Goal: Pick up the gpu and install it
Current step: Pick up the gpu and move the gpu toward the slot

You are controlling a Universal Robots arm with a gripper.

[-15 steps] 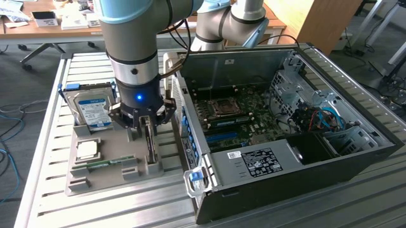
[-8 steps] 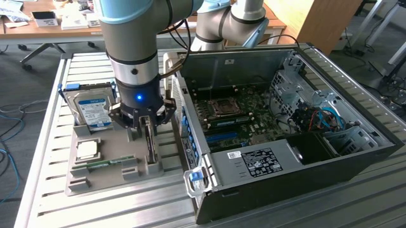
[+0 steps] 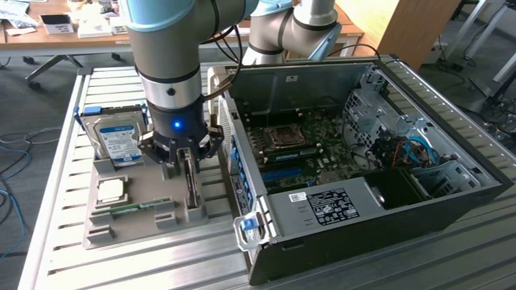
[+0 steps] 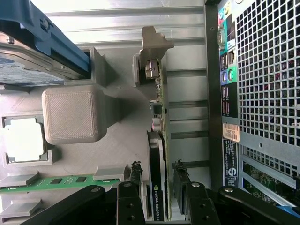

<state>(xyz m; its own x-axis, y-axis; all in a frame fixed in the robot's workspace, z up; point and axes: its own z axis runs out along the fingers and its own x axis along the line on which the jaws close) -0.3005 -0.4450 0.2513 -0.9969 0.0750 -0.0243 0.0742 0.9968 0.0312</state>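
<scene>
The gpu (image 3: 192,187), a thin dark card with a metal bracket, stands on edge in a slot of the grey holder tray (image 3: 129,232). My gripper (image 3: 185,169) reaches straight down over it. In the wrist view the gpu (image 4: 158,140) runs between the two black fingers (image 4: 136,176), one on each side. A narrow gap shows on both sides, so my gripper (image 4: 158,171) is open and straddles the card. The open computer case (image 3: 363,151) lies just to the exterior view's right of the tray, its motherboard (image 3: 294,148) exposed.
On the same tray stand a silver hard drive (image 3: 117,140) in a blue frame, a square processor chip (image 3: 110,191) and a green memory stick (image 3: 133,207). The case's perforated rear panel (image 4: 267,84) sits close beside the card. The whole setup rests on a slatted metal table (image 3: 121,266).
</scene>
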